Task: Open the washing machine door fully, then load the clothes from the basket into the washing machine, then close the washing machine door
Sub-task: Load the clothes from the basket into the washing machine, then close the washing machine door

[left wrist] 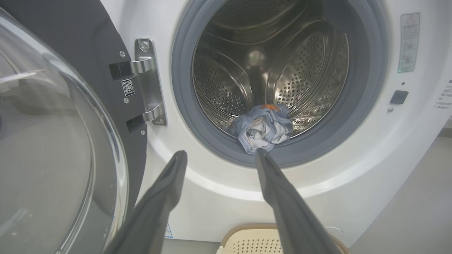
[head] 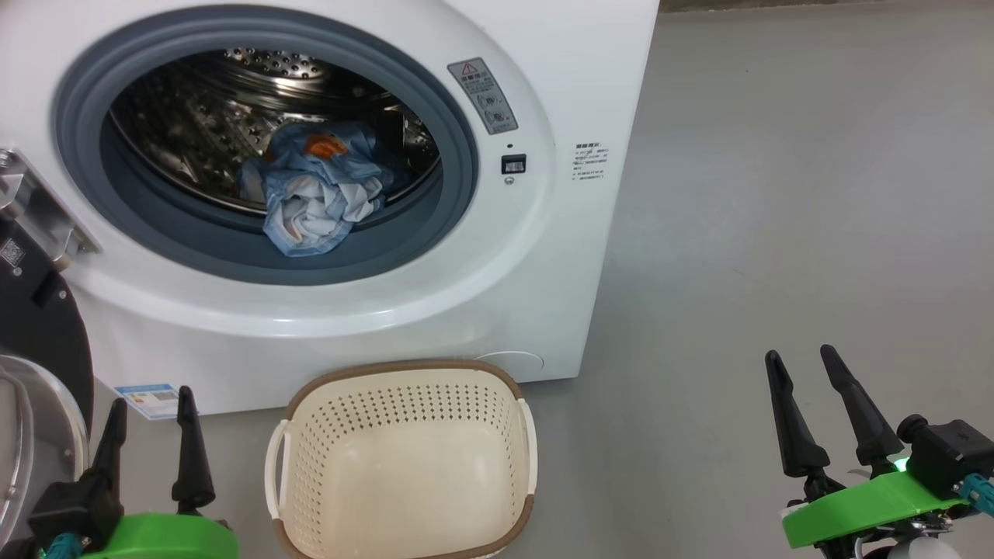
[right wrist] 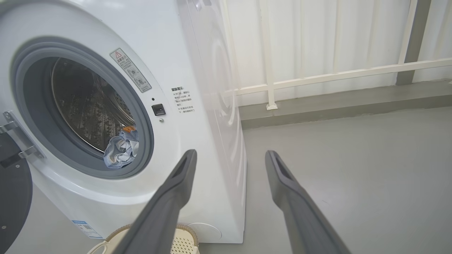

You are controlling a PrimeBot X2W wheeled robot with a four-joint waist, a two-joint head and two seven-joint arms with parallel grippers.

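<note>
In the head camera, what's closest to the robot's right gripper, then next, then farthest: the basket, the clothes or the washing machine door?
1. the basket, on the floor left of the right gripper.
2. the clothes, inside the drum.
3. the washing machine door, standing open at far left.

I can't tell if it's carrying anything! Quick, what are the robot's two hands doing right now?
Its left gripper: open, holding nothing.
Its right gripper: open, holding nothing.
</note>
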